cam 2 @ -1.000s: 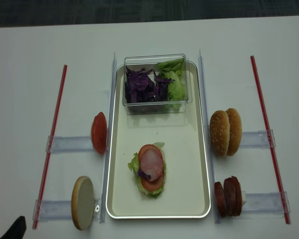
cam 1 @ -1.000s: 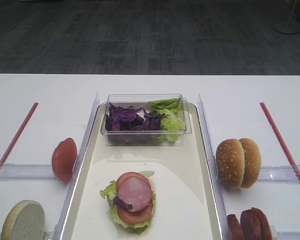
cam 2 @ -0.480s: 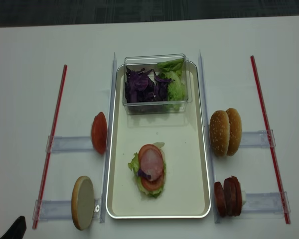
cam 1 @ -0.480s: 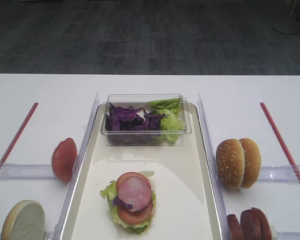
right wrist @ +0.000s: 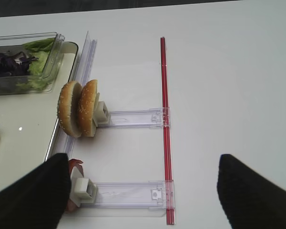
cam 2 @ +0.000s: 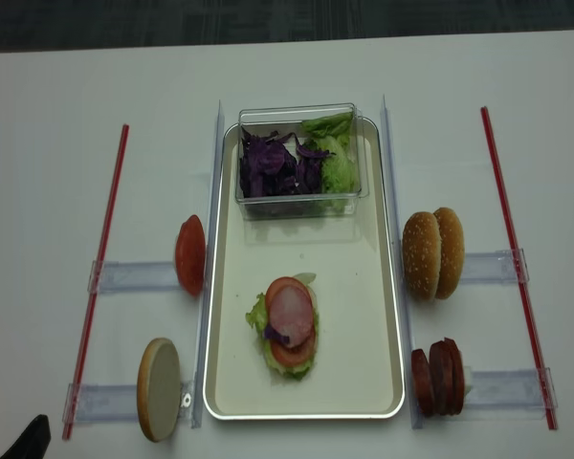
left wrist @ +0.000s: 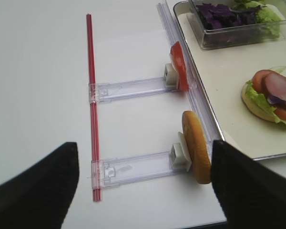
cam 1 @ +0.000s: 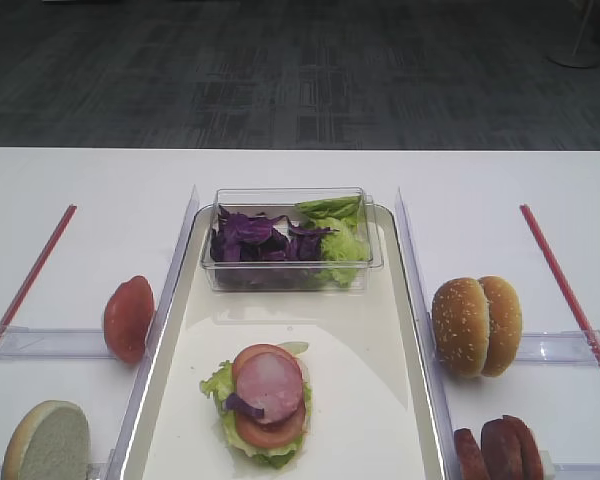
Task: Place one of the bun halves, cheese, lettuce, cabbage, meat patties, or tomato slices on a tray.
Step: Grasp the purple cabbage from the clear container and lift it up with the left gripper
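Observation:
The cream tray [cam 2: 387,287] holds a stack [cam 2: 289,325] of bun base, lettuce, tomato, a pink slice and a bit of cabbage. Left of the tray, a tomato slice [left wrist: 178,64] and a bun half [left wrist: 196,152] stand on edge in clear holders. On the right stand two bun halves [right wrist: 78,109] and the meat patties [cam 2: 438,375]. No cheese shows. My left gripper [left wrist: 143,191] is open short of the bun half's holder, clear of the bun. My right gripper [right wrist: 143,191] is open short of the patties' holder, gripping nothing.
A clear plastic box [cam 1: 365,262] at the tray's far end holds purple cabbage [cam 1: 250,240] and lettuce [cam 1: 342,245]. Red strips [cam 2: 100,268] [cam 2: 517,268] run along both sides. Clear rails [cam 2: 213,191] flank the tray. The table's front edge [left wrist: 157,226] is close below my left gripper.

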